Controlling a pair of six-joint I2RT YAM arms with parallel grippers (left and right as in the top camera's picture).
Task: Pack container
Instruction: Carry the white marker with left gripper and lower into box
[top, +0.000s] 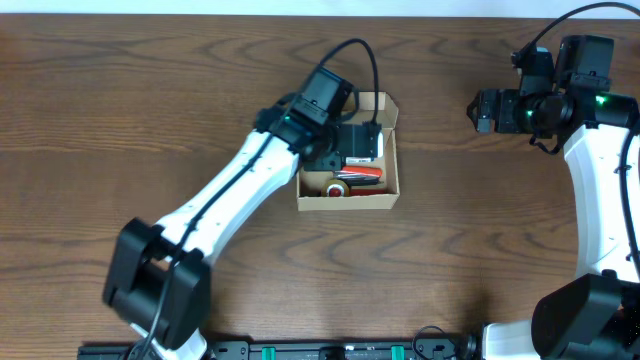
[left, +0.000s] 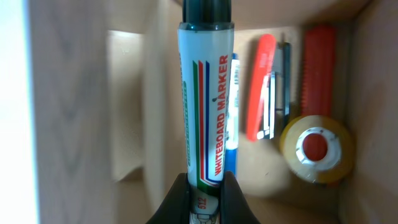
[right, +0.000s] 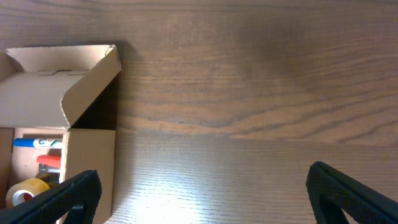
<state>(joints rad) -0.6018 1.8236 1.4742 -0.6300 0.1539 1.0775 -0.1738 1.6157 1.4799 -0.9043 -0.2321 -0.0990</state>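
The tan cardboard container (top: 388, 198) stands open at the table's middle, its flap lid (top: 385, 103) up at the far side. My left gripper (top: 352, 143) is above it, shut on a white whiteboard marker (left: 205, 106) with a dark cap, held well above the box floor. In the box lie a blue marker (left: 231, 130), a red marker (left: 261, 87), a red-handled tool (left: 318, 68) and a yellow tape roll (left: 317, 149). My right gripper (right: 205, 193) is open and empty over bare table at the far right (top: 483, 110); the box shows at its left (right: 93, 168).
The dark wooden table (top: 150, 100) surrounds the box. The left arm (top: 230, 200) stretches diagonally from the front left. The right arm (top: 600, 180) runs along the right edge.
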